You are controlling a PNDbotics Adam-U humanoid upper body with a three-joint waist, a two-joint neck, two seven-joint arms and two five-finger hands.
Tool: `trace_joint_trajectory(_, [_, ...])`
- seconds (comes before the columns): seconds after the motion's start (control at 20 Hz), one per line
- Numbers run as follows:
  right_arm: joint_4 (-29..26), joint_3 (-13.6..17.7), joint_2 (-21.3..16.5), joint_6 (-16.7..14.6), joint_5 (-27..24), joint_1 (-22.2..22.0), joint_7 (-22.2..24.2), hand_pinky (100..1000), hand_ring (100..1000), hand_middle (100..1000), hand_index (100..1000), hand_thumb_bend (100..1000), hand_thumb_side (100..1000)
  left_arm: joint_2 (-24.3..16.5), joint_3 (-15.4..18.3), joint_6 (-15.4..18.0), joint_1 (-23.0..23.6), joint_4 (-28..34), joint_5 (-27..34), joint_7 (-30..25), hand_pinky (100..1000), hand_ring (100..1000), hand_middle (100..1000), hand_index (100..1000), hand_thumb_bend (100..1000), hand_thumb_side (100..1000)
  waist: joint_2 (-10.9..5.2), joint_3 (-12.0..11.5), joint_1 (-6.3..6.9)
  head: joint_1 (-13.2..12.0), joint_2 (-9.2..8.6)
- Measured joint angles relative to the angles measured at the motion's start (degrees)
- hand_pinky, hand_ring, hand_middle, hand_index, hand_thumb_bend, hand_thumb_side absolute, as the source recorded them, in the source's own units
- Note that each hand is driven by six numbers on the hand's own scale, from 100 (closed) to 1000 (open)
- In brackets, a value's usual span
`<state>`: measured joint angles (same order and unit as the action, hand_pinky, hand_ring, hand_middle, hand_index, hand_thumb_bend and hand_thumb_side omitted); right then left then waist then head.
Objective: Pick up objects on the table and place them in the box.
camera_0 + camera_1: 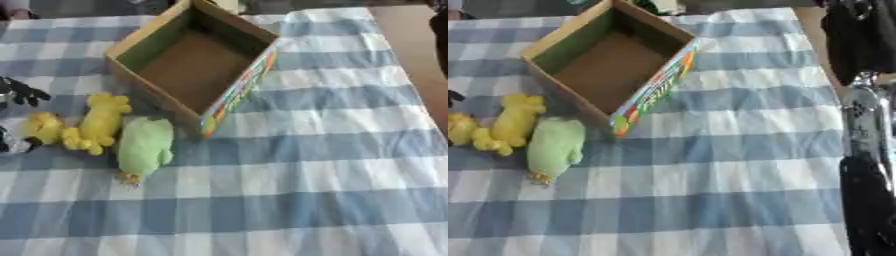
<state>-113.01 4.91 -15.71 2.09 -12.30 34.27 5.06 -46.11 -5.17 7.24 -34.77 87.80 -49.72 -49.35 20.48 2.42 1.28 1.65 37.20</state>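
An open cardboard box (194, 70) with a colourful printed side stands askew at the back middle of the checked cloth, and nothing shows inside it. Just left of its near corner lie a green plush toy (144, 145), a long yellow plush toy (98, 122) and a small yellow plush (44, 127). My left hand (24, 92) shows at the left edge as dark spread fingers, just above the small yellow plush and holding nothing. My right arm (866, 125) runs down the right edge, black and silver; its dark upper end (855, 40) hangs off the table.
A black-and-silver part of my left hand shows at the left edge below the yellow plush. The blue-and-white checked tablecloth (297, 190) spreads over the near and right parts. Bare wooden table edge (411, 45) shows at the far right.
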Motion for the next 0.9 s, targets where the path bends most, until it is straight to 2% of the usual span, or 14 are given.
trace_joint_trajectory(0.25, [0.00,0.01,0.21,-0.01,0.00,0.00,0.02,821,795,498,819,100,507,0.36,-0.41,-0.44,-0.07,-0.46,-2.36,1.29,659,826,771,931,322,383,0.06,0.05,-0.10,-0.07,-0.01])
trace_joint_trajectory(0.45, [0.00,0.03,0.35,-0.01,0.00,0.00,0.03,822,796,498,820,100,505,0.83,-0.72,-0.22,-0.12,-0.67,-2.95,1.57,636,793,735,868,297,357,0.12,0.06,-0.14,-0.09,-0.02])
trace_joint_trajectory(0.7, [0.00,0.08,0.35,0.07,0.00,-0.01,0.07,823,797,497,821,100,502,1.24,-1.03,-0.02,-0.28,-0.67,-2.82,2.38,602,742,657,735,281,320,0.18,0.06,-0.14,-0.16,-0.02])
trace_joint_trajectory(0.9, [0.00,0.30,0.36,0.13,0.00,-0.02,0.07,823,797,497,821,100,500,1.29,-1.19,0.08,-0.46,-0.85,-2.67,2.83,557,684,589,655,256,232,0.20,0.06,-0.14,-0.28,-0.02])
